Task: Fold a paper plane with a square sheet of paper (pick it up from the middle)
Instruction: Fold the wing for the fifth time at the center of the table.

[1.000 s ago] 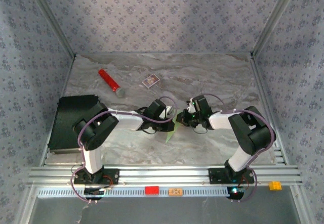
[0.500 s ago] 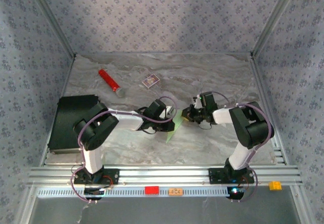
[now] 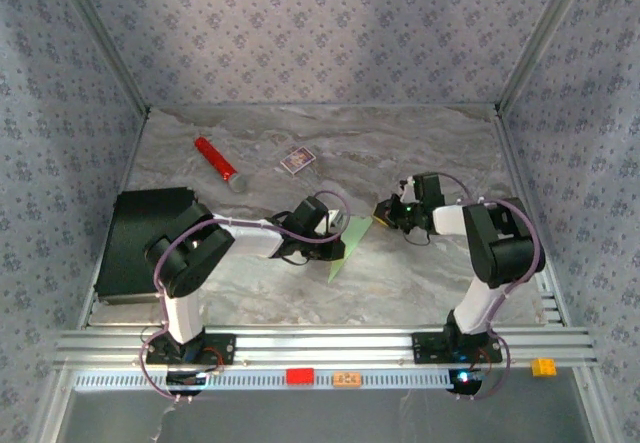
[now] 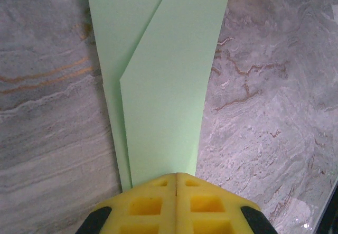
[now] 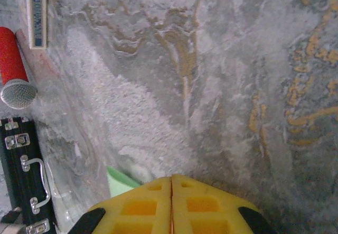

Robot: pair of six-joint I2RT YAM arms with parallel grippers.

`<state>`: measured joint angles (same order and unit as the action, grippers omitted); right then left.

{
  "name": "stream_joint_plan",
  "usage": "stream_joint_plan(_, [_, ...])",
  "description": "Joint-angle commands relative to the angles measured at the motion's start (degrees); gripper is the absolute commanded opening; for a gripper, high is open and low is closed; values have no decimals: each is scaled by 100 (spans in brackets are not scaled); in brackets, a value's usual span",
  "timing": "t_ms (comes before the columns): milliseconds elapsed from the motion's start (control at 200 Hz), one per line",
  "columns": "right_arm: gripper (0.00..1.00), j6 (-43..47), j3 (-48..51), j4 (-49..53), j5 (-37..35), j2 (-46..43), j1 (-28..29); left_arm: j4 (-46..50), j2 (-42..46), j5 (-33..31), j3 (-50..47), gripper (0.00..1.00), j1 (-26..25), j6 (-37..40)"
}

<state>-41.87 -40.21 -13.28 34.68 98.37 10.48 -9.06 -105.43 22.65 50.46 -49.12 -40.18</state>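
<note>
The square sheet of paper (image 3: 350,242) is pale green and folded into a long narrow shape with a diagonal flap (image 4: 163,86). It lies flat on the marble table top, just right of centre. My left gripper (image 3: 336,242) is shut, and its yellow tips (image 4: 176,177) rest on one end of the sheet, which runs out from under them. My right gripper (image 3: 383,213) is shut with nothing in it. It sits a little to the right of the paper, clear of it. One green corner (image 5: 120,184) shows beside its tips (image 5: 171,180).
A red cylinder (image 3: 215,160) and a small purple-and-white card box (image 3: 297,160) lie at the back left. A black case (image 3: 145,243) sits at the left edge, with its latches (image 5: 21,170) in the right wrist view. Patterned walls close in the table.
My right gripper has drawn back to the right, off the paper's edge. More of the green sheet now shows. The left arm has stayed where it was.
</note>
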Motion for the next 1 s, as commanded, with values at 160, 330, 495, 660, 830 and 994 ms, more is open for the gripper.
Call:
stream_joint_plan(160, [11, 135, 275, 297, -220, -737, 440, 551, -74, -126, -177, 0, -36, -60])
stream_joint_plan(330, [10, 56, 194, 40, -37, -288, 718, 546, -83, -94, -135, 0, -43, -48])
stream_joint_plan(495, [7, 184, 195, 343, -370, -33, 778, 585, -42, -90, -60, 0, -37, -45])
stream_joint_plan(660, [6, 201, 407, 219, -393, 159, 750, 750, 38, 123, 309, 0, -46, 201])
stream_joint_plan(830, [6, 188, 468, 196, -427, 163, 715, 966, 4, 178, 813, 1, -42, 448])
stream_joint_plan(994, [6, 126, 533, 86, -461, 153, 702, 933, -397, 560, 1222, 2, -49, 458])
